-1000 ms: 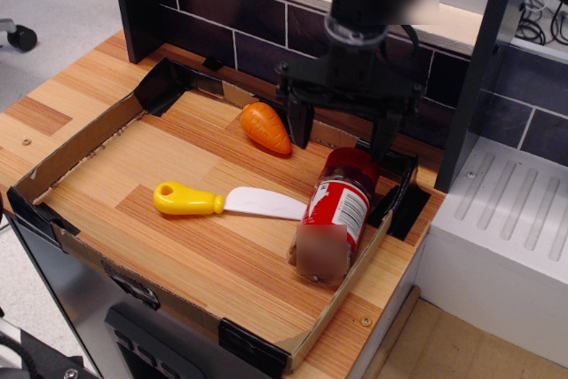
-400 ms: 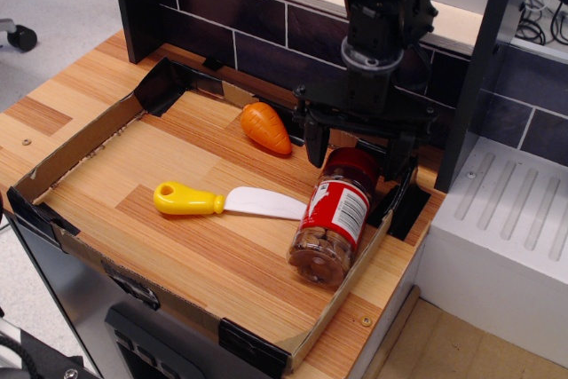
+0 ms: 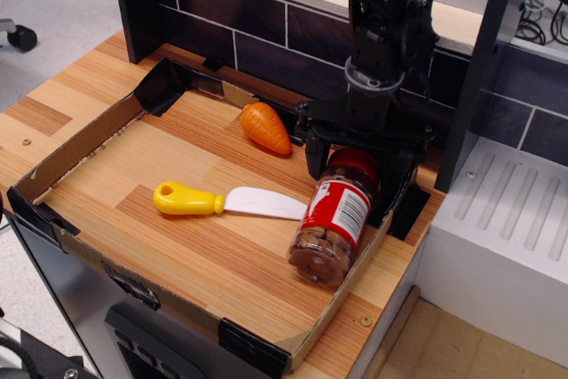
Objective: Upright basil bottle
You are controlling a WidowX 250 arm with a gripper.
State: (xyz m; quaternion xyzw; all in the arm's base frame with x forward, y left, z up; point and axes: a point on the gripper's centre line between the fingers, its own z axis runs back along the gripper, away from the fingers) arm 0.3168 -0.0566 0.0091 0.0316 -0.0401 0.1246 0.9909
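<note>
Lowering over the last second, the black pincer has been brought down from above until its spread fingers straddle the red cap of the clear plastic basil bottle — not yet pinched. That bottle lies tipped at the shallow cardboard tray's right wall, so a grasp appears imminent.

A: What's in there, counted?
B: One basil bottle at four o'clock, one toy carrot at twelve, one yellow-handled toy knife at the centre
A: And above?
B: One gripper
</note>
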